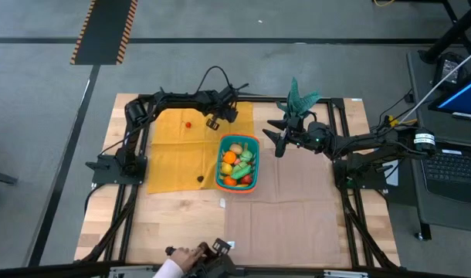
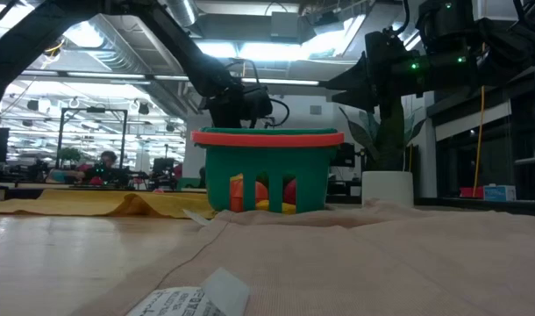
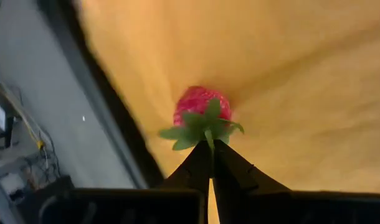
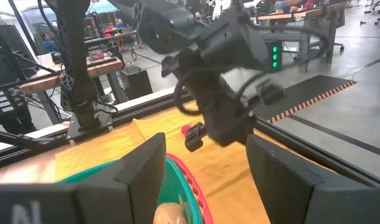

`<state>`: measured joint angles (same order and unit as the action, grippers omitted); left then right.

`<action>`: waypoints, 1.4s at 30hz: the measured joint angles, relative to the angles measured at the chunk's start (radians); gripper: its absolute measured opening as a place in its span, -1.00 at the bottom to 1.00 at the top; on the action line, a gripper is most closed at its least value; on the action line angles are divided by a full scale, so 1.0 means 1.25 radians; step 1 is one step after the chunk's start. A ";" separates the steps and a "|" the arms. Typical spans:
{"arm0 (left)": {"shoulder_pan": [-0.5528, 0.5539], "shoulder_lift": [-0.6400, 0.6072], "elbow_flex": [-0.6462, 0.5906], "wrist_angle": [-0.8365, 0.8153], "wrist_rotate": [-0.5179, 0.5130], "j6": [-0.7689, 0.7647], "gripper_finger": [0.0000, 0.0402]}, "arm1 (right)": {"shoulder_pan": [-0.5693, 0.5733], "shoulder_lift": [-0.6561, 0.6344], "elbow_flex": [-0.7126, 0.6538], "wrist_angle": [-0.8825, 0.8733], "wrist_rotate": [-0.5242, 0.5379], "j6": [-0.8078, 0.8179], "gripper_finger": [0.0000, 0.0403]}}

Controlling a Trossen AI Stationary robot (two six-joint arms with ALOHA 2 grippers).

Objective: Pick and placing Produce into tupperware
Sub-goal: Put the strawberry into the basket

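A red toy strawberry (image 3: 201, 104) with green leaves lies over the yellow cloth (image 1: 174, 154), left of the tupperware; my left gripper hides it in the high view (image 1: 188, 123). My left gripper (image 3: 210, 155) is shut at its leafy end. The tupperware is a teal basket with an orange rim (image 1: 256, 140) (image 2: 267, 136); it stands mid-table and holds several pieces of produce. My right gripper (image 1: 278, 139) hovers open to the right of the basket, level, with nothing between its fingers (image 4: 146, 168). My left gripper pinches the strawberry's green stalk (image 3: 209, 138) between its two fingertips, at the leafy top of the berry. The fingers slant down. The berry points away from the fingers, low over the yellow cloth; I cannot tell whether it is clear of it.
A green plant (image 1: 299, 99) in a white pot (image 2: 387, 186) stands at the back, right of the basket. A tan cloth (image 1: 297, 193) covers the table's right half. A small dark item (image 1: 201, 178) lies on the yellow cloth. A person's hand (image 1: 174, 268) shows at the near edge.
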<state>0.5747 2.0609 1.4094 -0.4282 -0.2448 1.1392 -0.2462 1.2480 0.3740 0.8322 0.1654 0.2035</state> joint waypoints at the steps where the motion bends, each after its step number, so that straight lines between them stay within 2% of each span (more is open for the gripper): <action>1: 0.003 -0.007 0.000 -0.001 0.001 -0.018 -0.98 | 0.000 0.000 0.000 0.000 0.000 0.000 0.12; 5: 0.026 -0.045 0.000 -0.017 0.026 -0.114 -0.99 | 0.000 0.000 0.000 0.000 0.000 -0.002 0.12; 12: 0.090 -0.138 0.000 -0.080 0.156 -0.296 -0.99 | 0.000 0.000 0.000 0.000 0.000 -0.005 0.12; 17: 0.119 -0.204 0.000 -0.107 0.244 -0.351 -1.00 | 0.000 0.000 0.000 0.000 0.000 -0.018 0.12; 24: 0.151 -0.273 0.000 -0.173 0.452 -0.425 -1.00 | 0.000 0.000 0.000 0.000 0.000 -0.022 0.12; 31: 0.174 -0.306 -0.008 -0.227 0.548 -0.429 -1.00 | 0.000 0.000 0.000 0.001 0.000 -0.021 0.12; 37: 0.175 -0.368 -0.122 -0.203 0.570 -0.434 -1.00 | 0.000 0.000 0.000 0.001 0.000 -0.021 0.12; 42: 0.174 -0.477 -0.258 -0.099 0.629 -0.478 -1.00 | 0.000 0.000 0.000 0.001 0.001 -0.034 0.12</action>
<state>0.7918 1.4647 1.0869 -0.5514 0.5416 0.5421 -0.2466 1.2480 0.3737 0.8333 0.1669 0.1615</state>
